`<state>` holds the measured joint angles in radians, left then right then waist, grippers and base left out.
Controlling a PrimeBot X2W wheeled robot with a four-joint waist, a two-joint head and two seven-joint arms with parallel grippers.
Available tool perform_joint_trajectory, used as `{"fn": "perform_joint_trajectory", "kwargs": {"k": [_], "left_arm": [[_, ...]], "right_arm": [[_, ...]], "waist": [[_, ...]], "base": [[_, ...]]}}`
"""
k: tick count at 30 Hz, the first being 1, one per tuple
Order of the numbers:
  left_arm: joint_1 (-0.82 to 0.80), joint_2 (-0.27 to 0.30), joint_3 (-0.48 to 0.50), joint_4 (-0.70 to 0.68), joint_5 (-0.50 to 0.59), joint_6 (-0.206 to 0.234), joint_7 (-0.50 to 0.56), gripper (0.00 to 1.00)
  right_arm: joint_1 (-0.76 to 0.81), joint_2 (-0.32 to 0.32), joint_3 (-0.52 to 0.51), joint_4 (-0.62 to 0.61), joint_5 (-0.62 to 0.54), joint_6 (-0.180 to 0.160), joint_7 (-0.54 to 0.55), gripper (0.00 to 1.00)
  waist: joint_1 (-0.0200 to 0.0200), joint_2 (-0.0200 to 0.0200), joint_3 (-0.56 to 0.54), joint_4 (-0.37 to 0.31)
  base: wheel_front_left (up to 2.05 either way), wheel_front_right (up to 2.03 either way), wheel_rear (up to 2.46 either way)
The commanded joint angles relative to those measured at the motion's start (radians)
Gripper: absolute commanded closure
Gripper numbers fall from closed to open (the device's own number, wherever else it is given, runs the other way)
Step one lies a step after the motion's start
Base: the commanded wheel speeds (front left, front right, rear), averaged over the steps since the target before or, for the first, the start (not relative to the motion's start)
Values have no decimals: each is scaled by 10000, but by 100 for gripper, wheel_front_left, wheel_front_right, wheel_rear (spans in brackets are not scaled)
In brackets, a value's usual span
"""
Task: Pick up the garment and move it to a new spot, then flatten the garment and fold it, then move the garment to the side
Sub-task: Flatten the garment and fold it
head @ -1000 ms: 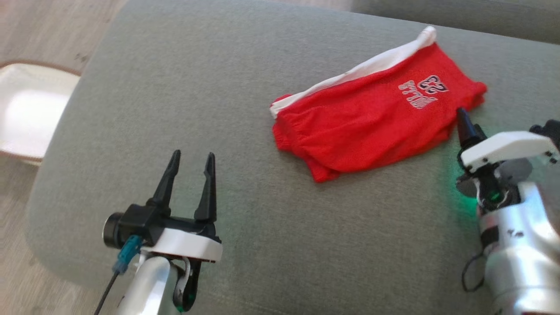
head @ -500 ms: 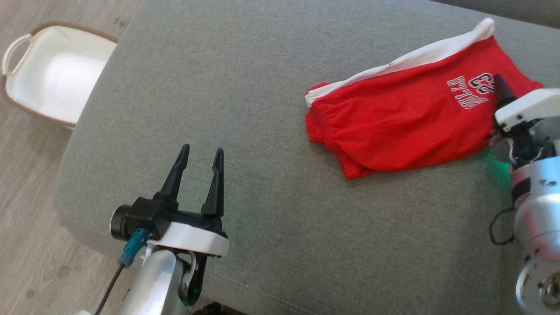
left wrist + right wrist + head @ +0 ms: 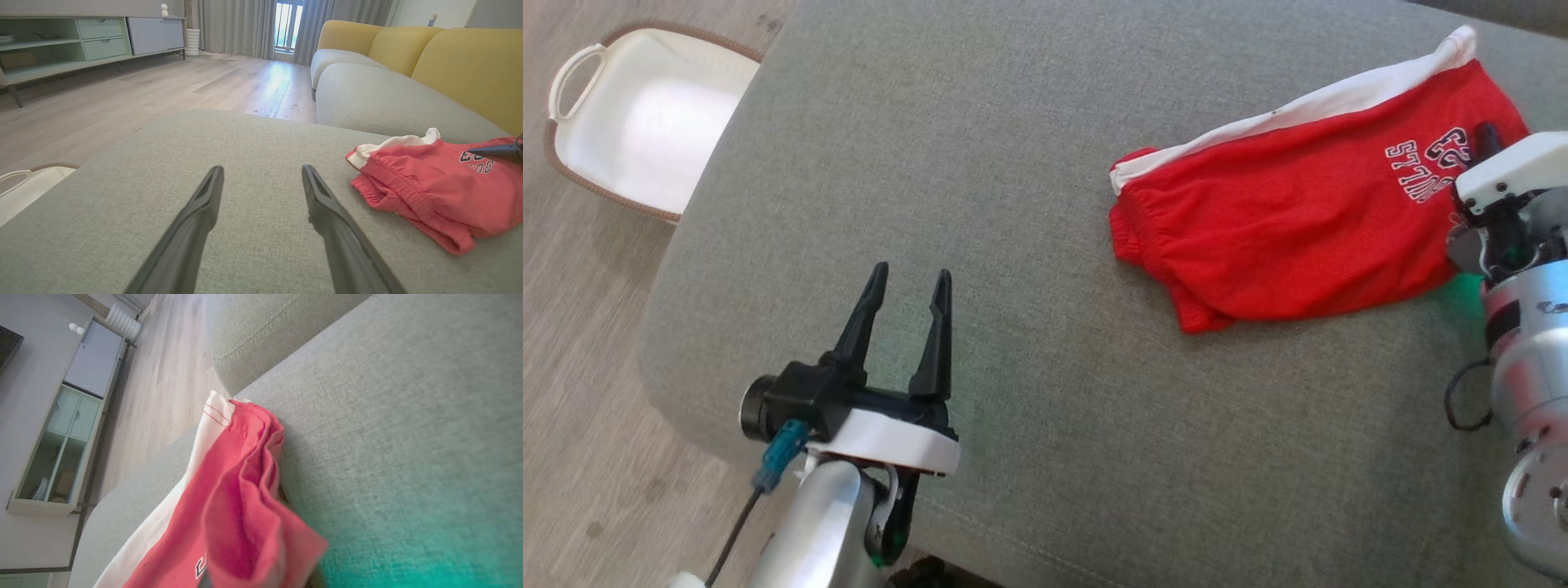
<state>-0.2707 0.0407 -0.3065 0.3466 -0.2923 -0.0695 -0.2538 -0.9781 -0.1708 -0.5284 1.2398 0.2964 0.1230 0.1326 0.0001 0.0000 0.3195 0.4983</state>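
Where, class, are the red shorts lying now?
In the head view the red shorts lie on the grey cushion at the robot's right, the right gripper at their printed end, apart from the left gripper.

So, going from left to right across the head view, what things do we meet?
white basket → left gripper → red shorts → right gripper, at the shorts' right end

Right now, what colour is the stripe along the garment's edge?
White stripe on red garment; head view shows it best.
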Motion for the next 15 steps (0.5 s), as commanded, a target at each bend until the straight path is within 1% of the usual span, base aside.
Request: {"fn": "perform_joint_trajectory", "kwargs": {"k": [1,3,7,15], "left_arm": [[-322,96,232,-255,101,52,-80,0],[-307,96,207,-231,159,26,-80,0],[-230,96,241,-217,188,8,-80,0],[77,121,595,-152,465,-68,-80,0]], "right_arm": [[176,467,32,138,49,77,-98,100],[265,381,-114,148,3,77,-482,100],[276,521,-391,90,126,77,-1165,100],[1023,851,-628,-272,632,77,-2055,100]], "waist": [[-1,0,-76,-54],[-1,0,-185,-126],[-1,0,-480,-364],[-1,0,-1295,-1198]], "base": [[0,0,0],[0,0,0],[0,0,0],[0,0,0]]}}
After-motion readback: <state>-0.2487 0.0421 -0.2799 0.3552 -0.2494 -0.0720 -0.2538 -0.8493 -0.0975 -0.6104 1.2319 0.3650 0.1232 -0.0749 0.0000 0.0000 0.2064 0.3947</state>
